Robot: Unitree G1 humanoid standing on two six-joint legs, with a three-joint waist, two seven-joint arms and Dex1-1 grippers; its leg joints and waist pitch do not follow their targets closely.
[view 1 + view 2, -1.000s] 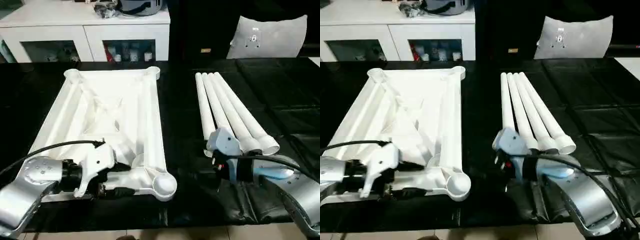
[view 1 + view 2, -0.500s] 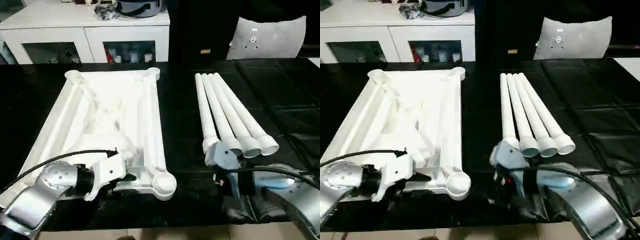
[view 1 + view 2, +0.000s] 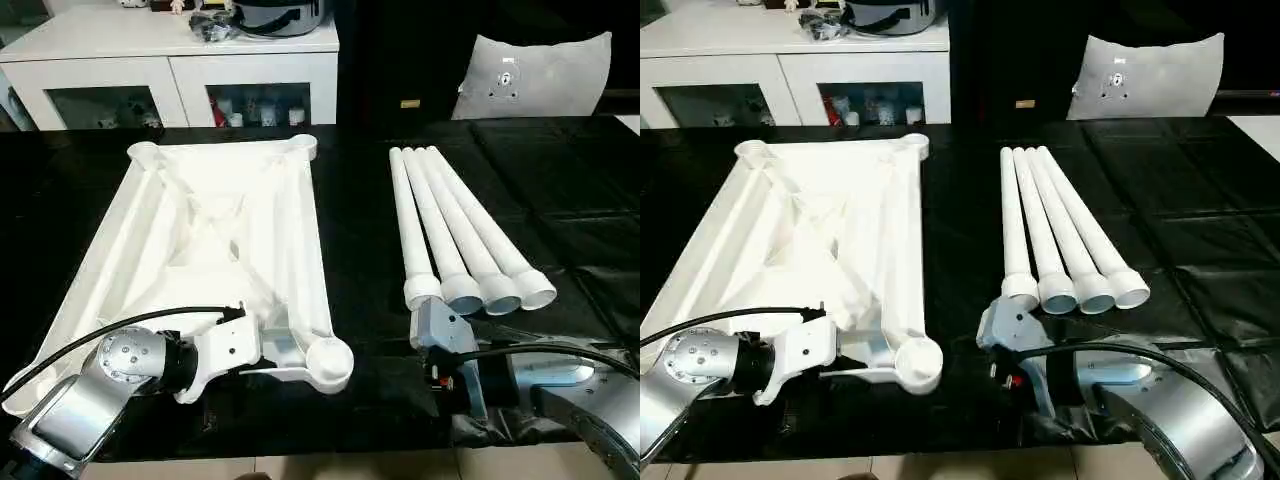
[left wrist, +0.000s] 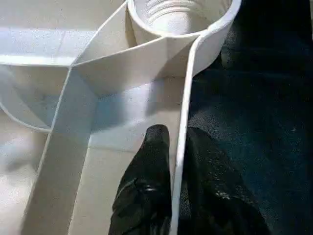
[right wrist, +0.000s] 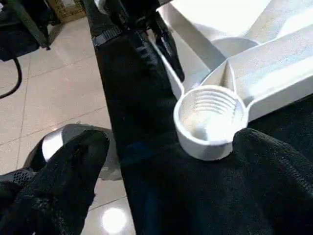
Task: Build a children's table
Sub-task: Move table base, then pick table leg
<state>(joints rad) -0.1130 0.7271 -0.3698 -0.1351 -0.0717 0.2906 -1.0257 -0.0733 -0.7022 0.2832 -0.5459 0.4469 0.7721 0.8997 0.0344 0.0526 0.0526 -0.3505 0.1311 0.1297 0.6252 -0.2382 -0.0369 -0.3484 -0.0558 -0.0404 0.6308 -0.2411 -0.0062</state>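
Observation:
The children's table top [image 3: 215, 230] lies upside down on the black surface, ribs up, with round sockets at its corners. My left gripper [image 4: 177, 134] is at its near edge beside the near right socket [image 3: 328, 362]. It is shut on the thin rim wall, one black finger [image 4: 155, 142] on each side. Four white legs [image 3: 450, 225] lie side by side to the right, wide ends toward me. My right gripper [image 5: 171, 147] hovers low just in front of those ends, open and holding nothing. It looks toward that same socket [image 5: 211, 117].
A white cabinet [image 3: 170, 70] with shelves stands behind the black surface. A grey cushion [image 3: 535, 75] leans at the back right. The near edge drops to a tiled floor [image 5: 58, 98]. Black cloth separates the top from the legs.
My left gripper's fingers have closed onto the table top's near rim, its arm swinging lower and nearer. The right arm has drawn back toward me, uncovering the legs' wide ends.

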